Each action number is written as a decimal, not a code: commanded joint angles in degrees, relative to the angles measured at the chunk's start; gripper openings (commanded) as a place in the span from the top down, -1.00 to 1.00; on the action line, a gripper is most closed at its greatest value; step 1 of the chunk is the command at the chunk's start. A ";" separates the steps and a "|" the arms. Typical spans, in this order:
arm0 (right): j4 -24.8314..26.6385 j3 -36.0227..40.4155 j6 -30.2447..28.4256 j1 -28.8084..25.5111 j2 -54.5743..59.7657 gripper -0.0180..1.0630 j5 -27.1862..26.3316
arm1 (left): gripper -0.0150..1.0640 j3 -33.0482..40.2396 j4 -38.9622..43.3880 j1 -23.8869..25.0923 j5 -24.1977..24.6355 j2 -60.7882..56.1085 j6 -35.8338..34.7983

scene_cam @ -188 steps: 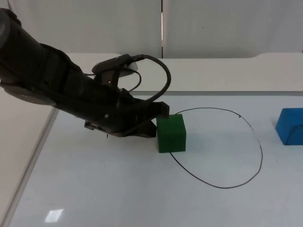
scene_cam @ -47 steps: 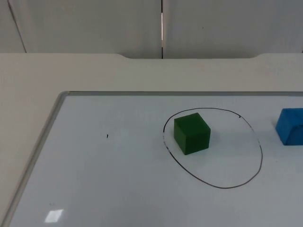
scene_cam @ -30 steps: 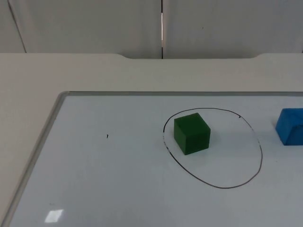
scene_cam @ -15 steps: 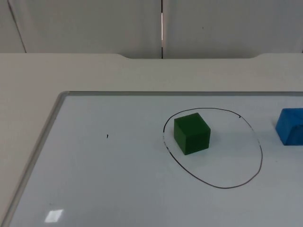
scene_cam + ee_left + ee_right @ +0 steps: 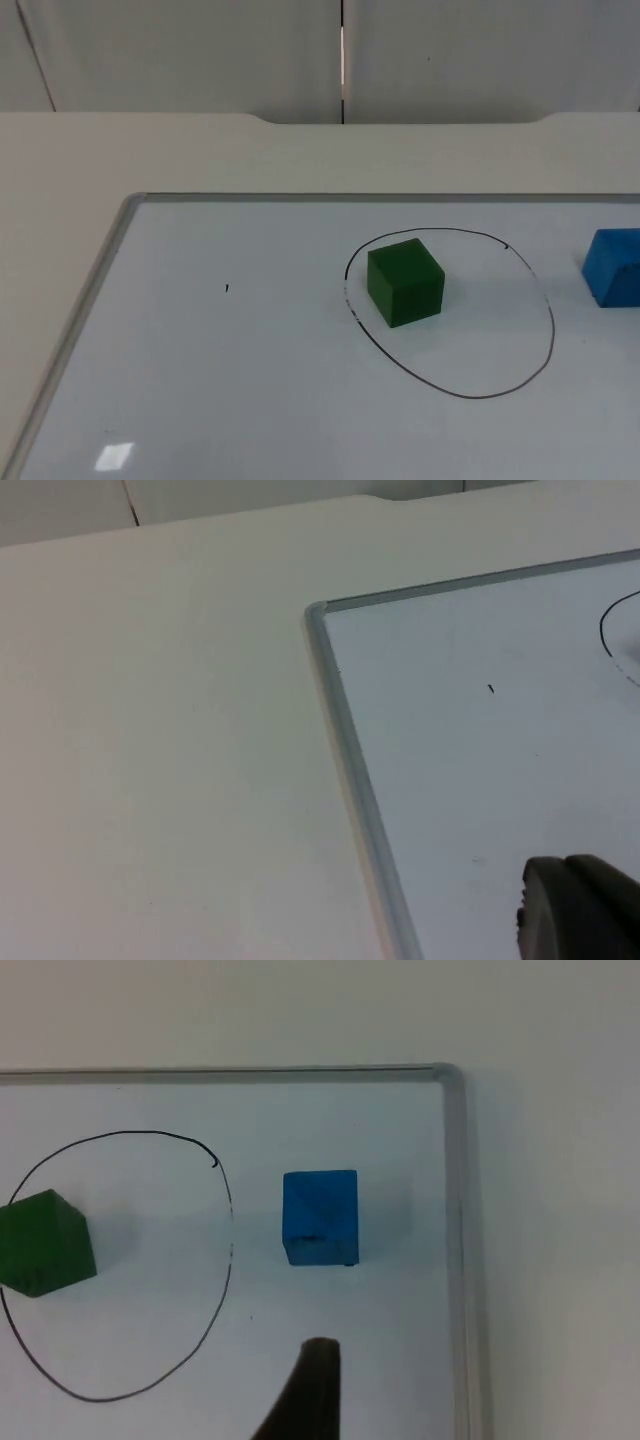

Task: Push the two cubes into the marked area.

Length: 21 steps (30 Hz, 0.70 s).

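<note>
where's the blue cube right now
In the top view the blue cube sits at the right edge, outside the marked circle; the green cube is inside it.

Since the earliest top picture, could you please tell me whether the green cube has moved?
Yes. The green cube then straddled the left edge of the drawn circle; it now sits fully inside the line, shifted toward the blue cube.

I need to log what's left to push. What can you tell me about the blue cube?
The blue cube is a plain, matte solid block with flat faces and sharp edges. It sits flat on the whiteboard, outside the drawn outline, between that line and the board's framed edge. Nothing touches it; the green cube sits apart, inside the outline.
</note>
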 commanded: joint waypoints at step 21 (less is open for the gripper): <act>-1.73 -1.86 -0.38 -0.28 22.26 0.97 -20.98 | 0.98 0.31 1.27 0.16 -0.58 -0.22 -2.08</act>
